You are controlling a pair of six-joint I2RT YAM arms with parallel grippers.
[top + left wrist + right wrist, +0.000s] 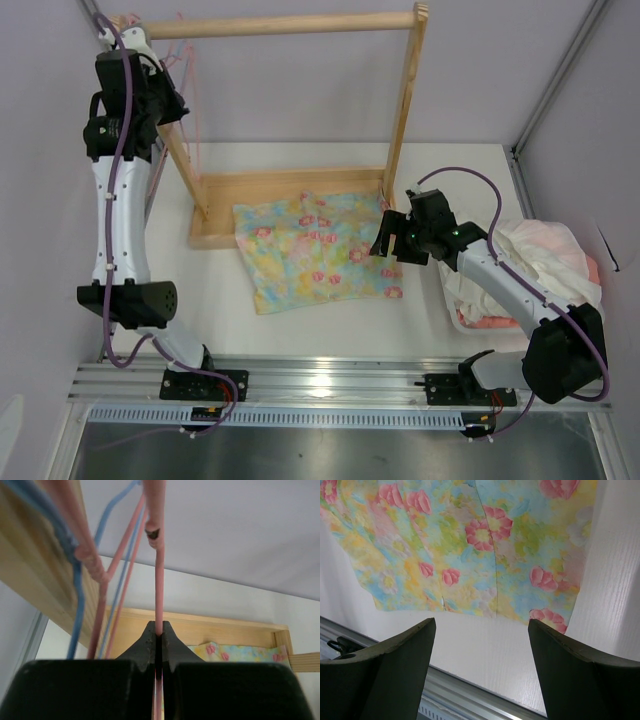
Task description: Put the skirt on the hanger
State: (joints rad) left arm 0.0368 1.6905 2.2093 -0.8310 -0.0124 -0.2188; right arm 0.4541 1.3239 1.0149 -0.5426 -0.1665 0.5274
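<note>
The skirt (pixel 315 250), pastel yellow, blue and green with pink flowers, lies flat on the white table in front of the wooden rack. It also fills the top of the right wrist view (pixel 470 545). The pale pink hanger (pixel 159 580) hangs at the rack's upper left. My left gripper (pixel 158 635) is shut on a thin bar of the hanger, high up by the rail (pixel 165 95). My right gripper (pixel 388 245) is open and empty, hovering over the skirt's right edge, its jaws wide apart (pixel 481 630).
A wooden rack (pixel 405 110) with a top rail and flat base stands behind the skirt. A thin blue hanger (pixel 77 595) and another pink one hang beside the held hanger. A white-and-pink heap of clothes (pixel 545 265) sits at the right. A metal rail (pixel 330 380) runs along the near edge.
</note>
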